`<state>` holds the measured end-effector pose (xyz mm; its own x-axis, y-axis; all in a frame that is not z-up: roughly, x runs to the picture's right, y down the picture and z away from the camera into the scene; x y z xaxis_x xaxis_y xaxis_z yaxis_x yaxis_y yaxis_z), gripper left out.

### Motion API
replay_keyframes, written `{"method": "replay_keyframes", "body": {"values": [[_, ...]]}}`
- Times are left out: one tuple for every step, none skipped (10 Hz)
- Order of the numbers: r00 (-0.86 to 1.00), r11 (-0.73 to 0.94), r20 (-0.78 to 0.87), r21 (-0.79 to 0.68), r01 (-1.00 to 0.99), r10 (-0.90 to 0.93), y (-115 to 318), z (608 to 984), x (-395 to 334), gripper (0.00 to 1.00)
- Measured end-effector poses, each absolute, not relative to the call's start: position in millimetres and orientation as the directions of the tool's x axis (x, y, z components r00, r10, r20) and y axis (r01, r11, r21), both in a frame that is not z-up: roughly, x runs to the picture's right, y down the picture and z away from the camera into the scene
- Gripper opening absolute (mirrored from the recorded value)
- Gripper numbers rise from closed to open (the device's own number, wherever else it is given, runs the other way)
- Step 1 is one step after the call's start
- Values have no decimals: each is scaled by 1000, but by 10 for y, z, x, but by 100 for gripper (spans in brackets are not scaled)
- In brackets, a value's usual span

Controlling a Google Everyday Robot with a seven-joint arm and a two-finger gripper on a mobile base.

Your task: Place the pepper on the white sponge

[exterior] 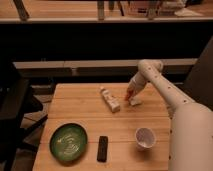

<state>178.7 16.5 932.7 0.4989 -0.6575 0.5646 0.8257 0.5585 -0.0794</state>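
Pepper (pixel 129 94) sits at my gripper (pixel 131 97), right above the white sponge (pixel 134 102); grip state I cannot tell. I judge it light, firm, slick-skinned; best held mid-body.

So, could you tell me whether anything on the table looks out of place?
Nothing stands out. The tool is at the sponge with the pepper; bar, cup and plate sit undisturbed.

Single view, set high behind the arm, looking forward and down across the tabletop (pixel 90 122); gripper (pixel 131 96) mid-distance, far side.
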Motion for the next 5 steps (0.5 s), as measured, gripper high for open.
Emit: {"method": "replay_keyframes", "body": {"values": [[499,559,565,-79,826,-657,167,9330,1789,46],[499,559,565,-78,825,-657,167,9335,1792,54],[500,561,565,-77,824,-657,166,9338,1798,55],[501,563,564,-76,823,-657,161,9340,1804,55],[502,564,564,-76,822,-656,164,9345,1811,54]]}}
